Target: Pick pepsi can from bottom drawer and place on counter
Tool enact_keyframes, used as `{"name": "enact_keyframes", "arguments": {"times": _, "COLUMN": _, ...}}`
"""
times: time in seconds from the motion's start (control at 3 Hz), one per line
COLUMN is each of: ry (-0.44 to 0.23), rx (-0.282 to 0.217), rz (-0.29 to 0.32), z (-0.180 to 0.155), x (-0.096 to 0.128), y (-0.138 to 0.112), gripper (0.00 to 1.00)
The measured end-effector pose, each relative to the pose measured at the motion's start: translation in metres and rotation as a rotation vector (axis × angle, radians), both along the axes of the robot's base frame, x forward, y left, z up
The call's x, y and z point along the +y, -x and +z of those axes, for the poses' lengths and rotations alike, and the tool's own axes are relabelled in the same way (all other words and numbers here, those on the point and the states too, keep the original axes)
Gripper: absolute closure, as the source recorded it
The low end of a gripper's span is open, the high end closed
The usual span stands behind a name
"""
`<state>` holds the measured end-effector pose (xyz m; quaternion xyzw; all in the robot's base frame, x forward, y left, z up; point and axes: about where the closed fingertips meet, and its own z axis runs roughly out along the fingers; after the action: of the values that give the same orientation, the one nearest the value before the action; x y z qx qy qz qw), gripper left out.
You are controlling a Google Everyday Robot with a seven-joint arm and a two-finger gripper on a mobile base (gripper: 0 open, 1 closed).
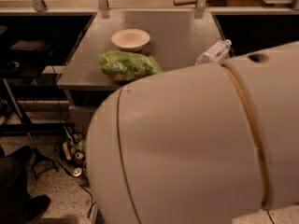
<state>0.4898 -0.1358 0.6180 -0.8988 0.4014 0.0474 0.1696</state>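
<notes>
Camera view: white arm casing (196, 148) fills the lower right and blocks most of the cabinet below the counter (177, 31). The gripper is closed and out of sight behind that casing, so I cannot tell whether it is holding anything. The pepsi can is not visible, so its place and long axis cannot be told. The bottom drawer is hidden too.

The grey counter runs lengthwise away from the camera. Items on it:
- A pale bowl (131, 38), upright, left of centre.
- A green bag (128, 65) just in front of the bowl, near the front edge.
- A clear water bottle (213, 52) on its side at the right, cap end pointing to the far right.

Cables and small cans (74, 164) lie on the floor to the left.
</notes>
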Motion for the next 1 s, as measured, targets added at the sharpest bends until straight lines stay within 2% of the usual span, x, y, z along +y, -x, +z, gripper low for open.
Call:
{"name": "enact_keyframes", "arguments": {"times": 0.33, "ry": -0.002, "rx": -0.046, "rz": 0.003, "z": 0.017, "x": -0.009, "y": 0.002, "gripper": 1.00}}
{"name": "enact_keyframes", "arguments": {"times": 0.67, "ry": 0.019, "rx": -0.131, "rz": 0.053, "z": 0.048, "x": -0.019, "y": -0.007, "gripper": 1.00}}
{"name": "enact_keyframes", "arguments": {"times": 1.0, "ry": 0.065, "rx": -0.198, "rz": 0.114, "z": 0.083, "x": -0.032, "y": -0.026, "gripper": 1.00}}
